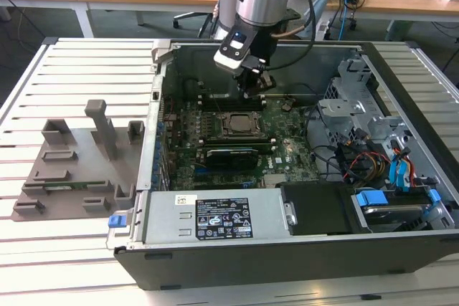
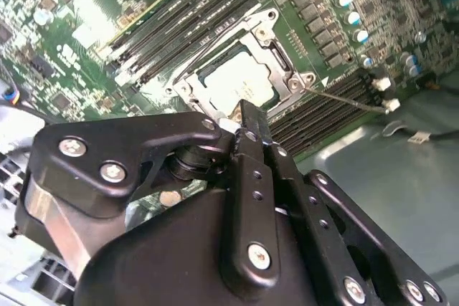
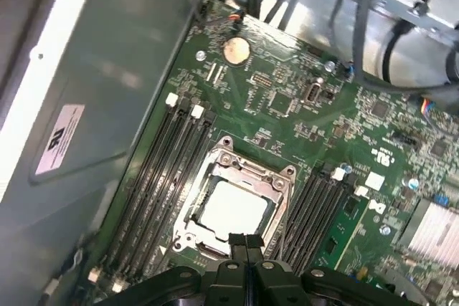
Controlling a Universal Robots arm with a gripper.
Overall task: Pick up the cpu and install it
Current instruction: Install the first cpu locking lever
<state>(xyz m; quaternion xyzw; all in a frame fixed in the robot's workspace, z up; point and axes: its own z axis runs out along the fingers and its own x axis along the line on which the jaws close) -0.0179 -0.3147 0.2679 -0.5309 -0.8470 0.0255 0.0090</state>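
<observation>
The cpu (image 3: 233, 208), a flat square with a silvery-white top, lies inside the silvery metal socket frame (image 3: 252, 171) on the green motherboard (image 1: 287, 152). It also shows as the cpu (image 2: 235, 80) in the second wrist view and the cpu (image 1: 237, 124) in the exterior view. My gripper (image 1: 252, 92) hangs a little above the board, beside the socket's far edge. Its fingers (image 3: 237, 243) are pressed together with nothing between them. The gripper (image 2: 244, 114) covers one edge of the socket in the second wrist view.
The board sits in an open computer case (image 1: 215, 256) on a slatted table. Memory slots (image 3: 154, 170) flank the socket. A drive cage and cables (image 1: 373, 141) fill the exterior view's right. A grey plastic tray (image 1: 72, 166) with upright blocks lies at the exterior view's left.
</observation>
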